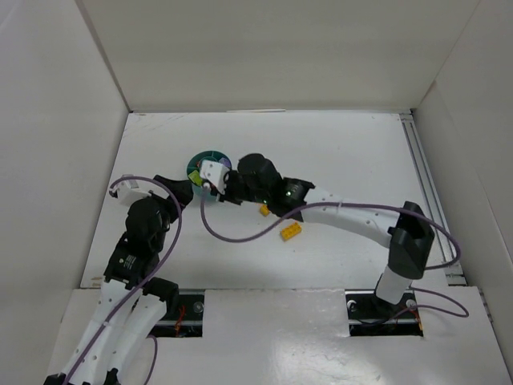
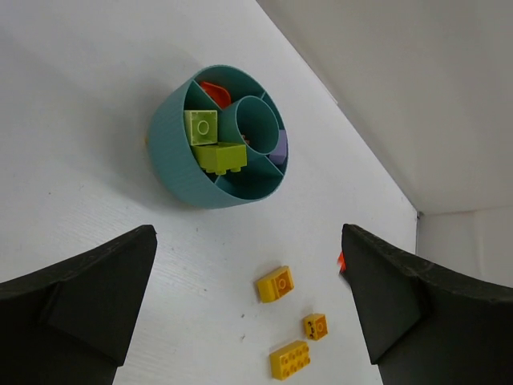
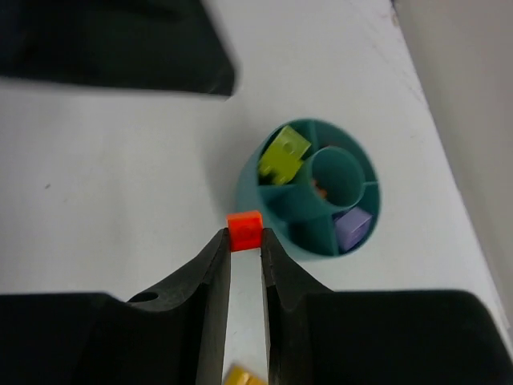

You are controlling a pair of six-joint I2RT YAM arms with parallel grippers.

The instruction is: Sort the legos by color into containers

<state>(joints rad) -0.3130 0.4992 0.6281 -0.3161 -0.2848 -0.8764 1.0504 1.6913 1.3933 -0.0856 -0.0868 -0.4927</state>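
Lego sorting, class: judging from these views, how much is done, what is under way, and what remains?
Done: two green bricks, a purple brick and an orange-red piece lie in separate compartments of the teal dish. In hand: the right hand pinches an orange-red brick near the dish. Remaining: three yellow bricks on the table.

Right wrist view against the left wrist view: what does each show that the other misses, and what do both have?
Only the right wrist view: the right tool shut on an orange-red brick.
Only the left wrist view: the open left tool, and three yellow bricks lying loose on the table, all in full. The right wrist view catches just a yellow sliver at its bottom edge.
Both: the teal dish, with lime green bricks in one compartment and a purple brick in another.
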